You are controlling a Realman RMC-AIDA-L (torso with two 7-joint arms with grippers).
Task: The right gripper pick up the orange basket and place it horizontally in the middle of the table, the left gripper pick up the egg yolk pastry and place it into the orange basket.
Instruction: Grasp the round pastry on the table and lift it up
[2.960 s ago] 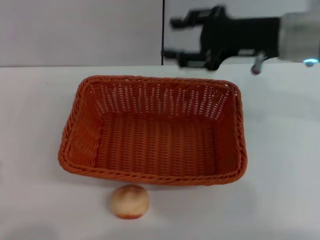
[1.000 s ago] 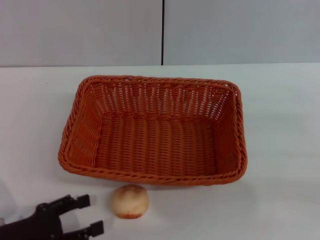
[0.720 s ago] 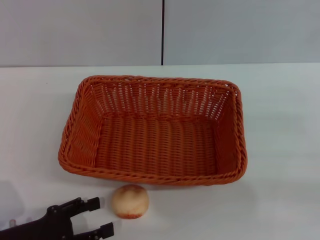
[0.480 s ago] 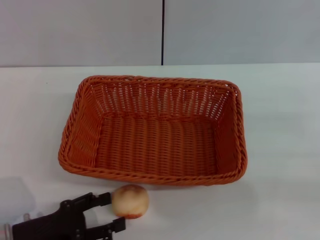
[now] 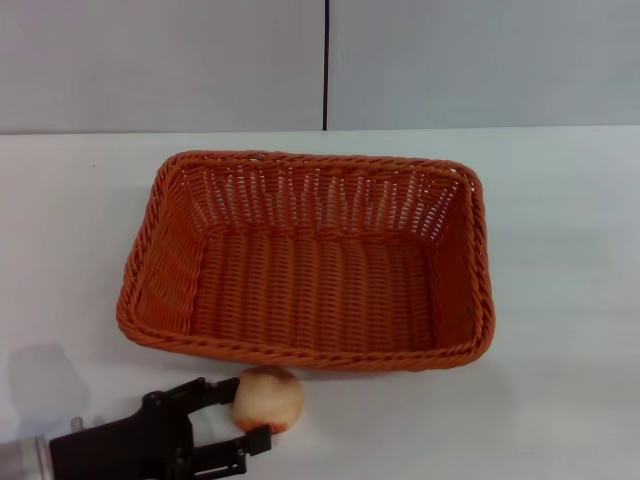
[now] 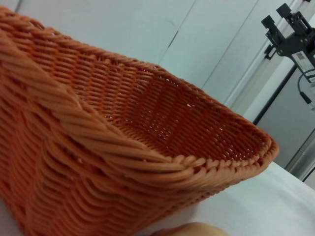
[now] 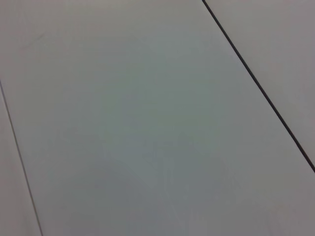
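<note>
My left gripper (image 5: 238, 415) sits low at the near left of the table (image 5: 560, 300), its two black fingers spread apart on either side of the egg yolk pastry (image 5: 267, 399), which rests on the tabletop just in front of the near rim of the orange basket (image 5: 310, 260). The fingers bracket the pastry's left half but do not look clamped on it yet.

To do this grasp well, I judge I should slide in a little further so the pads meet the ball at its widest, then close gently, since a soft pastry will likely dent or squirt out under a hard pinch. Lifting straight up before moving should clear the braided rim, which stands right beside it.

The basket lies upright, mouth up, its long axis running left to right across the middle of the table. The pastry is round, with no long axis to speak of. My right gripper is raised high above the table.
</note>
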